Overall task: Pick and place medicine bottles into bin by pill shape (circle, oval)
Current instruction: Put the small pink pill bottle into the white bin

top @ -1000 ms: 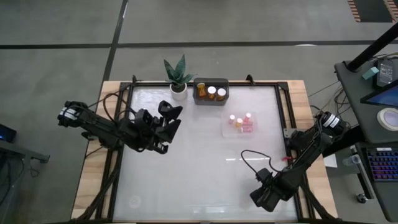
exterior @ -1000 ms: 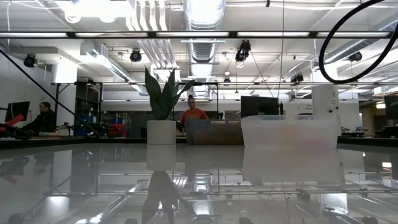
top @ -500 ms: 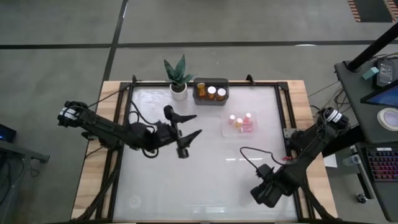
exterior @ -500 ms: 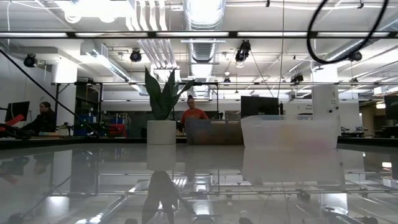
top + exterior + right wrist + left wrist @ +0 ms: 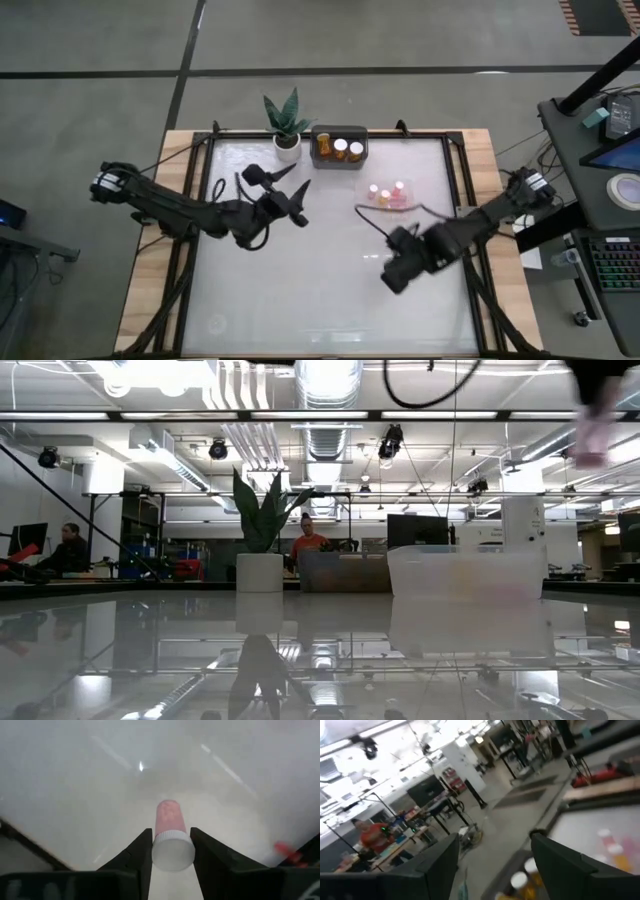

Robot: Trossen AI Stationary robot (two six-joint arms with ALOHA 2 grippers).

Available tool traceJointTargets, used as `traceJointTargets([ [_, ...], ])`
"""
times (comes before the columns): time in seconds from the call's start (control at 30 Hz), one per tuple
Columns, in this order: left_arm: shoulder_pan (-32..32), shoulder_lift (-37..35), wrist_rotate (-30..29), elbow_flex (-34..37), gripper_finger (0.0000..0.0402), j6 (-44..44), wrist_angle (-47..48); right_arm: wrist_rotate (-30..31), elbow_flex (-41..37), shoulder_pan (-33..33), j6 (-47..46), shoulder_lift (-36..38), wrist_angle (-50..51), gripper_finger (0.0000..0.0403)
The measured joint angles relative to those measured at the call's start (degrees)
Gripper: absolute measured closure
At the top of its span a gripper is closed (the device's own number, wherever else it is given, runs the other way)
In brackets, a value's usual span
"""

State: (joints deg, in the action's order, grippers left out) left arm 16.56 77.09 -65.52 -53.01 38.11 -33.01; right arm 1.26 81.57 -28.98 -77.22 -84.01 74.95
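over table (image 5: 300, 290), pinkish bottle (image 5: 170, 832) seemingly between right gripper (image 5: 171, 847) jaws.

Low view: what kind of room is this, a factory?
More likely a big robotics lab or workshop: bare ceiling ducts, workbenches with monitors, and people sitting at desks behind the table.

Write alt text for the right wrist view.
The right gripper is shut on a small pinkish medicine bottle, clamped at its white cap between two dark fingers, body pointing away from the camera. Behind it lies mostly the glossy white table.
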Motion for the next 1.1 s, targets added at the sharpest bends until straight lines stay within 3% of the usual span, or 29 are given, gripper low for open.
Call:
traceJointTargets([
  [0.13,-0.1,-1.4,5.9,0.0,0.0168,-9.3,12.7,1.8,4.3,7.3,10.3,0.0,1.8,0.0294],
  [0.3,-0.8,-3.4,27.5,0.0,0.0168,-17.5,26.8,1.8,7.5,16.8,21.6,0.0,1.7,0.0294],
  [0.4,-1.1,-4.4,34.5,0.2,0.0169,-18.3,28.0,1.8,8.7,22.1,27.1,0.0,1.7,0.0294],
  [0.7,-3.1,-9.4,35.4,6.2,0.0168,-16.5,22.9,1.4,11.6,33.4,38.1,-1.7,1.9,0.0295],
  [1.1,-3.8,-18.4,35.2,13.3,0.0169,-13.3,13.6,1.3,11.7,39.3,45.4,-7.6,2.0,0.0295],
])
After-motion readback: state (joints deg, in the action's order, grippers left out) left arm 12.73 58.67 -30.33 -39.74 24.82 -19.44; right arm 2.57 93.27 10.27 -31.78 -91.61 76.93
